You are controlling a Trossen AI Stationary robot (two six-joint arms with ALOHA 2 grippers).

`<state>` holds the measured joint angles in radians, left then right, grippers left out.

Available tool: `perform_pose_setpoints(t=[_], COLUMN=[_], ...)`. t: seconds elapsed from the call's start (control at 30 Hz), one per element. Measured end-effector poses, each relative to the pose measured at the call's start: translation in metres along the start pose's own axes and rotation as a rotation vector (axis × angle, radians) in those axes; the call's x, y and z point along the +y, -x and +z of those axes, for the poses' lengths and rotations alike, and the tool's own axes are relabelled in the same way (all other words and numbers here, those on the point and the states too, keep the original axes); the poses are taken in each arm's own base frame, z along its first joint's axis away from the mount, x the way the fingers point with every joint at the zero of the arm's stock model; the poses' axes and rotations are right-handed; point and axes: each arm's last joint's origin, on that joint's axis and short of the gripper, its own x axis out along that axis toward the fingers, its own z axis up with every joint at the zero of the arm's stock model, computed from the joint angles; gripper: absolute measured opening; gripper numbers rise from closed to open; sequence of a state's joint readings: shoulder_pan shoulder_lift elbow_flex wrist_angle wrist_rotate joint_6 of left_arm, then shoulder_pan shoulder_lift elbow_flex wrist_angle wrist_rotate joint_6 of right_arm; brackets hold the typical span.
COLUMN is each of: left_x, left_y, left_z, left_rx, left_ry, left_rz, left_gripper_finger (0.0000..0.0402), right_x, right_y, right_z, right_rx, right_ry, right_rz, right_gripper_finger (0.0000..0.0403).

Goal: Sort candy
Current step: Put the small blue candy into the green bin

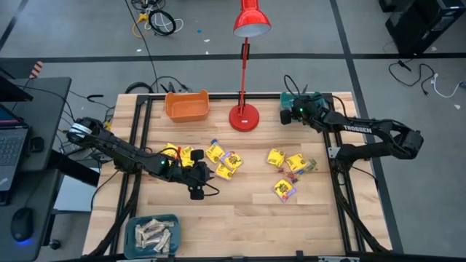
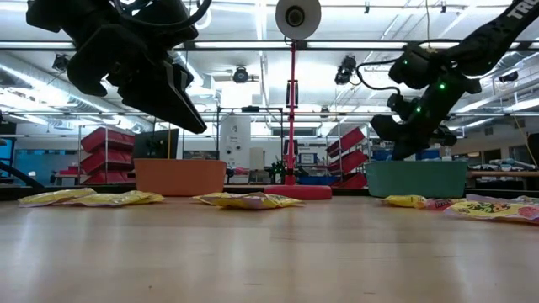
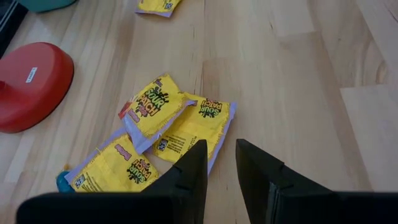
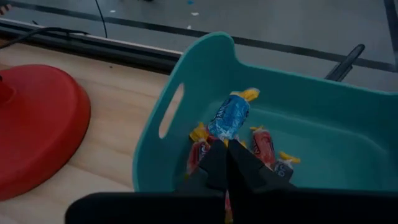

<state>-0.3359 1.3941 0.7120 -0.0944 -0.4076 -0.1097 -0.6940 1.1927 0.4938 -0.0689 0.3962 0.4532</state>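
Pale wooden worktop (image 1: 240, 211) with bins, a lamp and scattered candy.

In the high view an orange bin (image 1: 187, 105) sits at the upper left of the worktop, the red lamp base (image 1: 244, 117) just right of it at upper centre, and a teal bin (image 1: 291, 109) at the upper right. Another teal bin (image 1: 153, 234), filled with pale beige bars, sits at the lower left corner. Yellow candy packets (image 1: 224, 161) lie in an overlapping cluster left of centre, and a second loose group of yellow packets (image 1: 285, 161) lies right of centre, with one packet (image 1: 285, 189) apart below them. The lower middle of the boards is bare wood.
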Motion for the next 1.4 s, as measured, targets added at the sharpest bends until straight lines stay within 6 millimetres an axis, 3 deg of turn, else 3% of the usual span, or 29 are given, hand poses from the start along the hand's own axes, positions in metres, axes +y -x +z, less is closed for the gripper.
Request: perform_pose_setpoints(t=[0.33,0.8,0.93,1.17,1.4], left_x=[0.0,0.0,0.0,0.0,0.0], left_y=[0.0,0.0,0.0,0.0,0.0], left_z=[0.0,0.0,0.0,0.001,0.002], left_rx=[0.0,0.0,0.0,-0.005,-0.021], left_ry=[0.0,0.002,0.004,0.005,0.01], left_rz=[0.0,0.0,0.0,-0.001,-0.003], left_gripper_finger=[0.0088,0.0088,0.0088,0.0088,0.0088], right_x=[0.001,0.0,0.006,0.022,0.042], right_y=[0.0,0.002,0.015,0.055,0.09], right_z=[0.003,0.004,0.016,0.039,0.041], right_rx=[-0.026,-0.037,-0.094,-0.213,-0.259], right_ry=[-0.005,-0.005,0.004,0.057,0.138], right_rz=[0.01,0.014,0.06,0.205,0.429], right_gripper_finger=[0.0008,0.0066,0.0071,0.0069,0.0069])
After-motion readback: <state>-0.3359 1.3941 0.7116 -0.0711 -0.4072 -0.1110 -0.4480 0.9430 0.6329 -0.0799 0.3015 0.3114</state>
